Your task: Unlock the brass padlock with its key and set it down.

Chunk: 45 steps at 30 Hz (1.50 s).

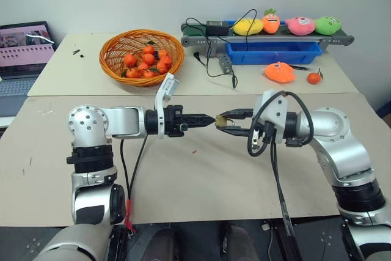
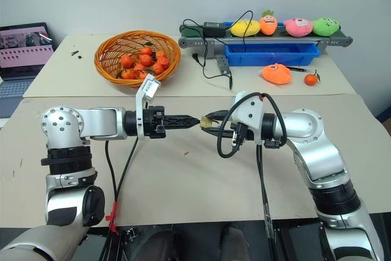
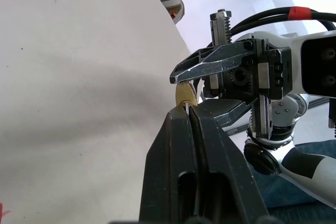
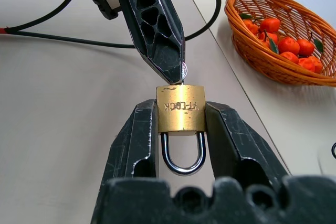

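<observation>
Above the beige tabletop (image 1: 201, 181), the small squarish brass padlock (image 4: 180, 108) is clamped by the right hand (image 4: 181, 129), shackle inward, so its keyhole is presented; the tiny dull-metal key (image 4: 183, 70) is pinched in the closed left hand (image 4: 176, 69), seemingly at the keyhole for turning.

Bright, even indoor light; head views sharp, colours clean. Soft faint shadows under both arms on the bench (image 1: 201, 175). Left wrist view: upper right corner blown out white, a broad blurred grey shadow across the bench, near fingers (image 3: 173, 171) dark and soft. Right wrist view: padlock (image 4: 180, 108) crisp, stamped lettering legible, glint on the shackle; basket (image 4: 283, 30) slightly soft.
</observation>
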Motion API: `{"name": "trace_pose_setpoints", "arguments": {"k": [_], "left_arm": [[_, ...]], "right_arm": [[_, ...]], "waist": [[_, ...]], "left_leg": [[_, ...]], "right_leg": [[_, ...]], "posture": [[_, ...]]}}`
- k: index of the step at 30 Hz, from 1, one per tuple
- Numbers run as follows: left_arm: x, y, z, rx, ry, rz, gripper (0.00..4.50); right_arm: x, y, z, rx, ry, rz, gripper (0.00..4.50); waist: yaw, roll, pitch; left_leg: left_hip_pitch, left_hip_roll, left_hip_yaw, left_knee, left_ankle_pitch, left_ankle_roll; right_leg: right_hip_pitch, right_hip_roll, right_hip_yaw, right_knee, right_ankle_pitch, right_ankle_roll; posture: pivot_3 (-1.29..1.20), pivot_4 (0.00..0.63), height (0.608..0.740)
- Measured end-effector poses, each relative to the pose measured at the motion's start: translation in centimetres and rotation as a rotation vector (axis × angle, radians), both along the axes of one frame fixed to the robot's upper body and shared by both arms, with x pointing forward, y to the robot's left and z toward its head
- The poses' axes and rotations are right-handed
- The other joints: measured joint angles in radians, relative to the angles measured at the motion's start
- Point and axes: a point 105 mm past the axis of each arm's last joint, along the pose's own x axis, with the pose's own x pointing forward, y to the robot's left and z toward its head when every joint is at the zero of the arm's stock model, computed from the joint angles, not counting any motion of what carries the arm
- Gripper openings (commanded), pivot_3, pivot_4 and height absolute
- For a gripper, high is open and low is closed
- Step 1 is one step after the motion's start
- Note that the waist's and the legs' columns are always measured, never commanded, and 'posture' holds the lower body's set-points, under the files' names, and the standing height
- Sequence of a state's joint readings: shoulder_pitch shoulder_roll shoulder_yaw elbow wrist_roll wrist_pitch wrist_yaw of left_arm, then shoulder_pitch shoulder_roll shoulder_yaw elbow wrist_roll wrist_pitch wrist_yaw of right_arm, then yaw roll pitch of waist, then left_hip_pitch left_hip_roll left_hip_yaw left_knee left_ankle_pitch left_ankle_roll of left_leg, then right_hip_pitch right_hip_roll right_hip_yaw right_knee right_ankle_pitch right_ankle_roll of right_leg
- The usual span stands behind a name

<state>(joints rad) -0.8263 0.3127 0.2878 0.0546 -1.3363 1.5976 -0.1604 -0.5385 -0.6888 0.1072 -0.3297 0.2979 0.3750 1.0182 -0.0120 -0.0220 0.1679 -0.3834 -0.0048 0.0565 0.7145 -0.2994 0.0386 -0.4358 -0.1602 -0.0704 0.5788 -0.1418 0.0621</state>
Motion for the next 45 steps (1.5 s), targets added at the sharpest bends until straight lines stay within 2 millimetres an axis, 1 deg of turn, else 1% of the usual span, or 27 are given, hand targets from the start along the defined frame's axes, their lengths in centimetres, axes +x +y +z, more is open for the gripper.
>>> {"name": "trace_pose_setpoints", "arguments": {"k": [6,9,12,13,14,18,22,26,29,31,32,35,38,42,45], "left_arm": [[0.0,0.0,0.0,-0.002,-0.002,-0.001,0.03],[-0.1,0.0,0.2,0.020,-0.035,-0.005,0.03],[-0.6,0.2,0.6,0.121,-0.202,-0.022,0.03],[-0.9,0.3,0.8,0.165,-0.289,-0.041,0.03],[-1.0,0.3,0.9,0.179,-0.342,-0.057,0.03],[-0.9,0.4,0.7,0.193,-0.500,-0.134,0.03],[-0.9,0.4,0.5,0.226,-0.605,-0.188,0.03],[-0.7,0.4,0.1,0.213,-0.554,-0.183,0.03],[-0.2,0.1,-0.4,0.152,-0.382,-0.132,0.03],[0.2,0.0,-0.7,0.105,-0.265,-0.095,0.58],[0.4,0.0,-1.0,0.090,-0.207,-0.073,0.73],[0.7,0.0,-2.5,0.092,-0.041,-0.021,1.89],[0.9,0.0,-2.7,0.065,0.035,0.012,2.86],[1.3,0.4,-1.6,0.033,0.041,0.040,2.86],[1.6,0.2,-1.4,-0.004,0.071,0.048,2.86]], "right_arm": [[0.0,0.0,0.1,0.000,-0.001,-0.001,0.92],[0.0,0.1,0.1,0.000,-0.003,0.003,0.92],[-0.2,0.3,0.2,0.001,-0.003,0.019,0.92],[-0.3,0.5,0.2,0.004,-0.003,0.027,0.92],[-0.4,0.5,0.3,0.007,-0.002,0.033,0.92],[-0.6,0.7,0.2,0.005,0.005,0.038,0.92],[-0.7,0.8,0.1,0.002,0.015,0.040,0.92],[-0.6,0.8,-0.1,-0.008,0.027,0.035,0.92],[-0.3,0.4,-0.4,-0.018,0.040,0.013,0.92],[-0.1,0.3,-0.5,-0.021,0.040,-0.005,0.92],[0.0,0.2,-0.4,-0.020,0.036,-0.011,0.92],[0.0,0.2,0.3,-0.008,0.012,-0.015,0.92],[-0.2,0.3,1.1,0.004,-0.017,-0.002,0.92],[-0.2,0.3,1.2,0.005,-0.018,-0.001,0.92],[-0.2,0.3,1.2,0.005,-0.018,-0.002,0.92]], "waist": [[0.000,0.000,0.000],[0.000,0.000,0.000],[-0.003,0.000,0.000],[-0.003,0.000,0.000],[-0.002,0.000,0.000],[0.002,0.000,0.000],[0.003,0.000,0.000],[0.003,0.000,0.000],[0.004,0.000,0.000],[0.003,0.000,0.000],[0.002,0.000,0.000],[0.000,0.000,0.000],[-0.002,0.000,0.000],[-0.001,0.000,0.000],[0.000,0.000,0.000]], "left_leg": [[0.000,0.000,0.000,0.000,0.000,0.000],[0.000,0.000,0.000,0.000,0.000,0.000],[0.000,0.000,0.003,-0.001,0.000,-0.001],[0.000,0.000,0.004,-0.002,0.000,-0.001],[0.000,0.000,0.004,-0.002,0.000,-0.001],[0.000,0.000,0.007,-0.001,0.000,-0.002],[-0.001,0.000,0.006,-0.002,0.000,-0.002],[-0.001,0.001,0.005,-0.001,0.000,-0.001],[-0.001,0.001,0.002,0.000,-0.001,0.000],[-0.001,0.001,0.001,0.000,-0.001,0.000],[-0.001,0.001,0.000,0.000,-0.001,0.000],[-0.001,0.001,0.000,0.000,-0.001,0.000],[-0.001,0.001,0.000,0.000,-0.001,0.000],[0.000,0.001,0.000,0.000,-0.001,0.000],[0.000,0.001,0.000,0.000,-0.001,0.000]], "right_leg": [[0.000,0.000,0.000,0.000,0.000,0.000],[0.000,0.000,0.000,0.000,0.000,0.000],[-0.001,0.000,0.000,0.000,0.000,0.000],[-0.001,0.000,0.001,-0.001,0.000,0.000],[-0.001,0.001,0.001,-0.001,0.000,0.000],[-0.001,0.001,0.000,-0.001,0.000,-0.001],[-0.001,0.001,0.000,-0.002,0.000,0.000],[-0.001,0.001,0.000,-0.001,0.000,0.000],[-0.001,0.001,0.000,0.000,0.000,0.000],[-0.001,0.001,0.000,0.000,0.000,0.000],[-0.001,0.001,0.000,0.000,0.000,0.000],[-0.001,0.001,0.000,0.000,0.000,0.000],[-0.001,0.001,0.000,0.000,0.000,0.000],[0.000,0.001,0.000,0.000,0.000,0.000],[-0.001,0.001,0.000,0.000,0.000,0.000]], "posture": [[0.00,0.150,0.740],[0.00,0.150,0.740],[0.00,0.150,0.740],[0.00,0.150,0.740],[0.00,0.150,0.740],[0.00,0.150,0.740],[0.00,0.150,0.740],[0.00,0.150,0.740],[0.00,0.150,0.740],[0.00,0.150,0.740],[0.00,0.150,0.740],[0.00,0.150,0.740],[0.00,0.150,0.740],[0.00,0.150,0.740],[0.00,0.150,0.740]]}}
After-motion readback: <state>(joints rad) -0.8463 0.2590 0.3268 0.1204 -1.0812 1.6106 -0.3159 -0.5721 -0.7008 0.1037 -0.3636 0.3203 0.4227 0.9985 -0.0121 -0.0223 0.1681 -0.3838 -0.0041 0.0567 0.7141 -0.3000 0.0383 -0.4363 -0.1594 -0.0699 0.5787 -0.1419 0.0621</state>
